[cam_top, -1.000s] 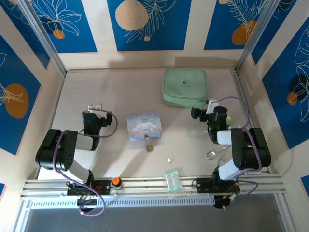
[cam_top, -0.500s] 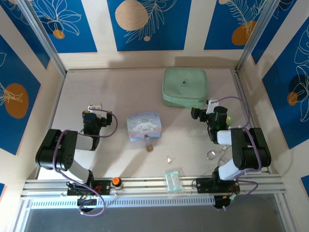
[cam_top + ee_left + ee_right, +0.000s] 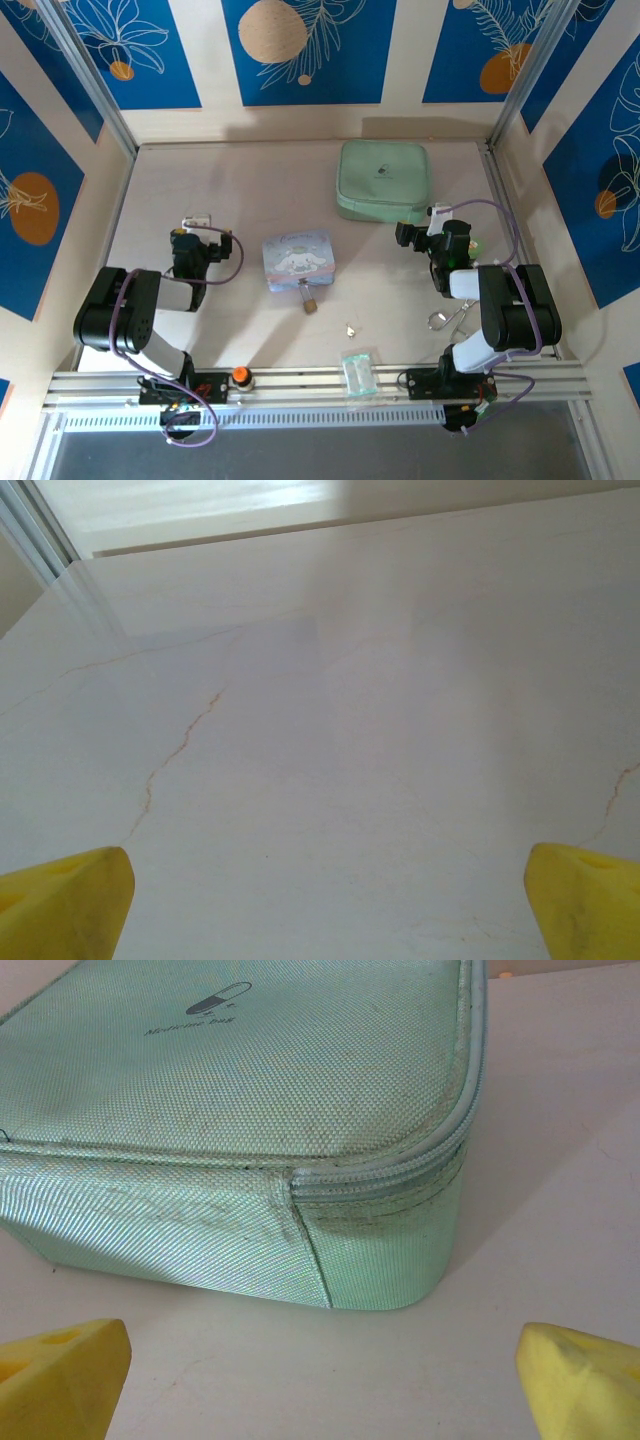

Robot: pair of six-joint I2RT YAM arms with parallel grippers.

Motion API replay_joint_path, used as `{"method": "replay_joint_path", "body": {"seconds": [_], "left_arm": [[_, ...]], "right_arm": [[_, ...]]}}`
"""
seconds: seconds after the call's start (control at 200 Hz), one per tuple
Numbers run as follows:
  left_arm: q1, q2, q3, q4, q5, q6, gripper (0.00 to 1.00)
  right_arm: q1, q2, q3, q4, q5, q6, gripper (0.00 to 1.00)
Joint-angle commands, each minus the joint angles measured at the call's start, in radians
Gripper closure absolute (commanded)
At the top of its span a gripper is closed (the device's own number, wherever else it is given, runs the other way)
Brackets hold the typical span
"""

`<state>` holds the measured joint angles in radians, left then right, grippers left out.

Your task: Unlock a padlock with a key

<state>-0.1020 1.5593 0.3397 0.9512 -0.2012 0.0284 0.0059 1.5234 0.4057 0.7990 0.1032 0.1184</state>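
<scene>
Brass padlock [image 3: 309, 302]: tiny gold body with a thin silver shackle, lying on the counter [image 3: 230, 180] right at the near edge of the pastel blue box [image 3: 297, 258]. Hooked to the box or just touching it, can't tell. Long axis runs from the box toward the arm bases.
Key [image 3: 350, 329]: little silvery speck loose on the counter, near the padlock on its near-right side. Way too small to call its axis.
Left gripper [image 3: 320, 905]: spread wide, nothing in it, looking at bare counter.
Right gripper [image 3: 320, 1380]: same deal, wide and empty, nose at the mint green bag [image 3: 250, 1110].
Which way: both grippers face the far wall, so lock and key sit back toward the bases and inward.
Nearer arm: right for the key I'd say, padlock's a toss-up.
Status: not started, imo.
</scene>
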Motion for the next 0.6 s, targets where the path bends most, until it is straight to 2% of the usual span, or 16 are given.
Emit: {"method": "replay_joint_path", "body": {"seconds": [0.0, 0.12, 0.45, 0.51, 0.595], "left_arm": [[0.008, 0.004, 0.017, 0.027, 0.018, 0.007, 0.01], [0.008, -0.060, -0.004, 0.016, 0.014, 0.004, 0.01], [0.006, -0.244, 0.006, -0.166, 0.010, 0.003, 0.01], [0.004, -0.308, 0.025, -0.266, -0.010, -0.045, 0.01], [0.004, -0.411, 0.055, -0.414, -0.064, -0.197, 0.01]], "right_arm": [[-0.004, -0.013, 0.018, -0.006, -0.023, -0.025, 0.01], [-0.001, -0.063, 0.050, -0.103, -0.037, -0.032, 0.01], [0.011, -0.205, 0.062, -0.239, -0.036, -0.036, 0.01], [0.020, -0.251, 0.081, -0.307, -0.033, -0.011, 0.01], [0.020, -0.316, 0.135, -0.465, -0.048, 0.052, 0.01]]}}
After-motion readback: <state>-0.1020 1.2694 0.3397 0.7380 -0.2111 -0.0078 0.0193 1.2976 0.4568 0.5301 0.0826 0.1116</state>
